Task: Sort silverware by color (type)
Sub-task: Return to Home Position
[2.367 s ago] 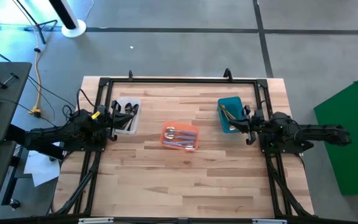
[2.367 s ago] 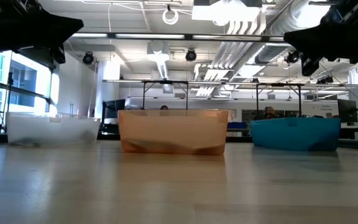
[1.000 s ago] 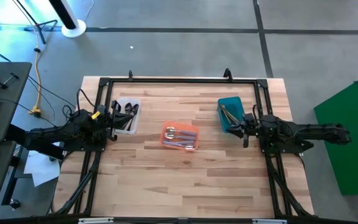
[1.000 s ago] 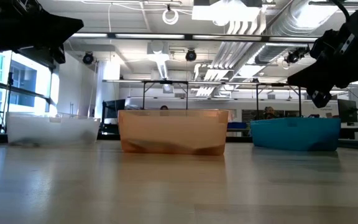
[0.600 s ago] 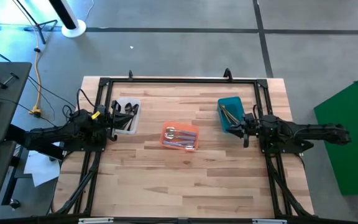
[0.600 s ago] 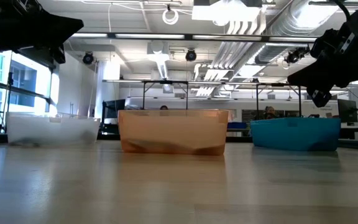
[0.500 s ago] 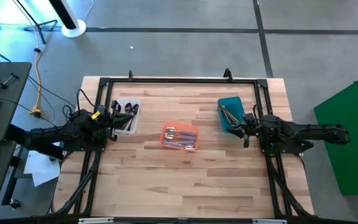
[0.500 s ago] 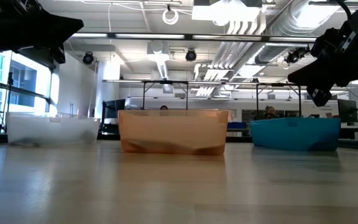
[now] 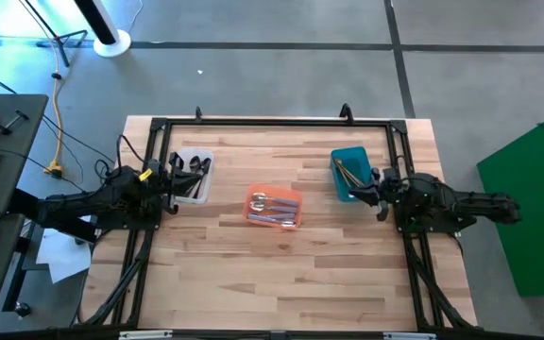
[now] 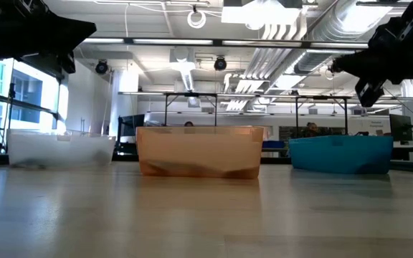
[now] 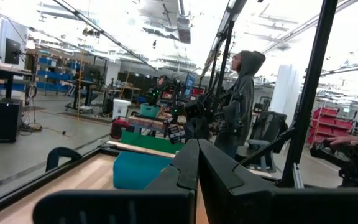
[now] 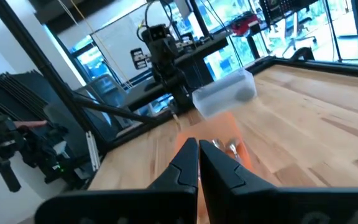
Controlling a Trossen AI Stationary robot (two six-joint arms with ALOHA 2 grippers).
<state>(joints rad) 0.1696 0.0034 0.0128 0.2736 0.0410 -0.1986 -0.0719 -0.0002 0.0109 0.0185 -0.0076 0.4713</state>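
Both jaws are pinched shut on nothing, right gripper (image 9: 377, 192) just right of the orange bin (image 9: 249, 213) beside the teal bin (image 9: 349, 151), left gripper (image 9: 172, 179) left of it, spoons (image 9: 274, 202) all binned; I'd guess the only risk is the right wrist clipping the teal rim folding home, and spoon counts are too tiny to read.

A pale wooden worktop (image 9: 281, 274) is seen, on which three bins are set in a row, well apart: a clear bin (image 9: 193, 176) at the left, an orange bin (image 9: 273, 208) midway, a teal bin (image 9: 349, 174) at the right.
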